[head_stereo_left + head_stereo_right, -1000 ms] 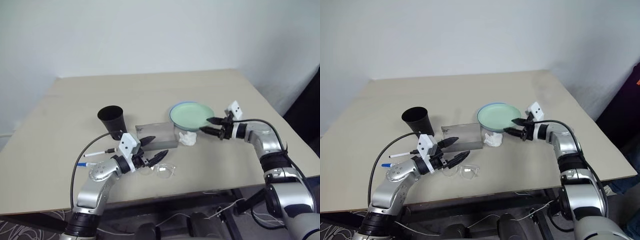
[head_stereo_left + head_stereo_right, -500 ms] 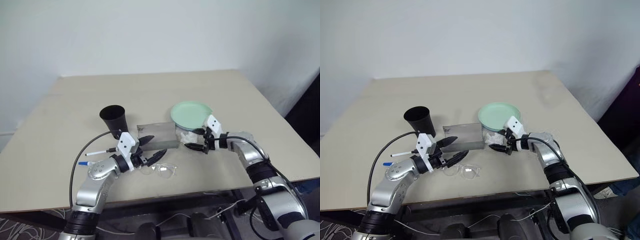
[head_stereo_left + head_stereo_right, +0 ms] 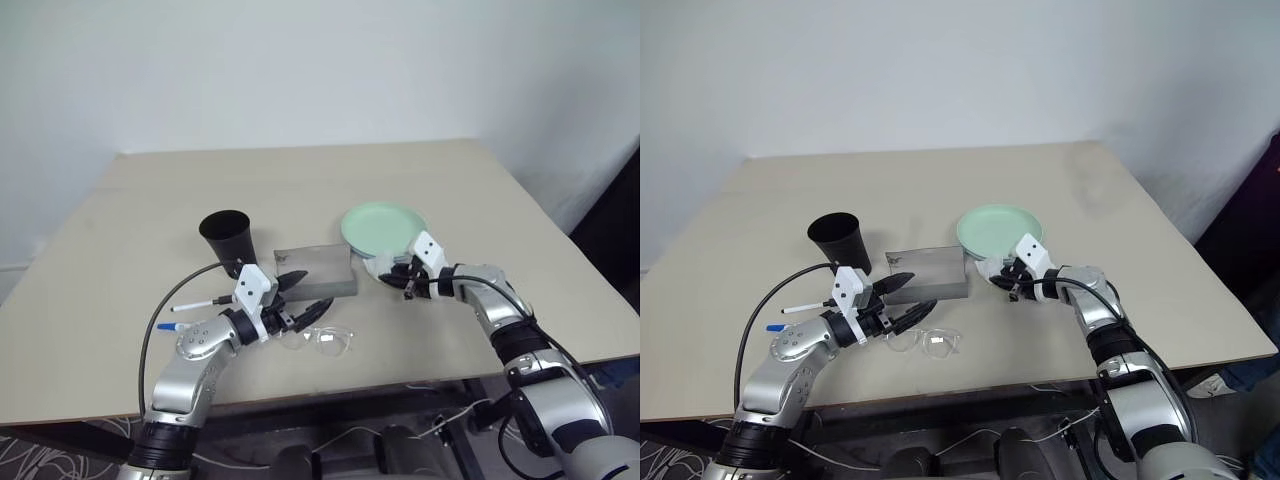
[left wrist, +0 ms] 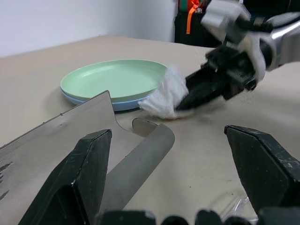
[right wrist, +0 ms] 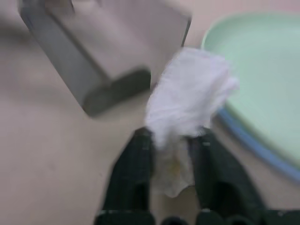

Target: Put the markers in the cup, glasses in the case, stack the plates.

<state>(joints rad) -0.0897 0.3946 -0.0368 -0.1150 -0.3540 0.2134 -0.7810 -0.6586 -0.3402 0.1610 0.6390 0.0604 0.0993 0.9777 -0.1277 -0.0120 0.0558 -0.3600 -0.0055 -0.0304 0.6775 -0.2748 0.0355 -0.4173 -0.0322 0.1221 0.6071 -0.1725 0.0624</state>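
The mint green plate [image 3: 383, 226] lies on the light blue plate [image 4: 93, 100], whose rim shows beneath it. My right gripper [image 3: 397, 279] is shut on a white tissue wad [image 5: 187, 89] beside the plates' near edge. The grey case [image 3: 315, 270] stands open mid-table, with the black cup [image 3: 226, 238] to its left. The glasses [image 3: 326, 340] lie in front of the case. My left gripper [image 3: 307, 299] hovers open between the case and the glasses, holding nothing. Two markers, one black-tipped [image 3: 197, 304] and one blue-capped [image 3: 170, 326], lie left of that arm.
The beige table [image 3: 300, 185] is bare behind the cup and plates. Its near edge runs just in front of the glasses, and its right edge lies beyond my right arm. A white wall stands behind the table.
My right gripper moved left and down from the plates' edge to the tissue wad and closed on it. The left arm kept still.
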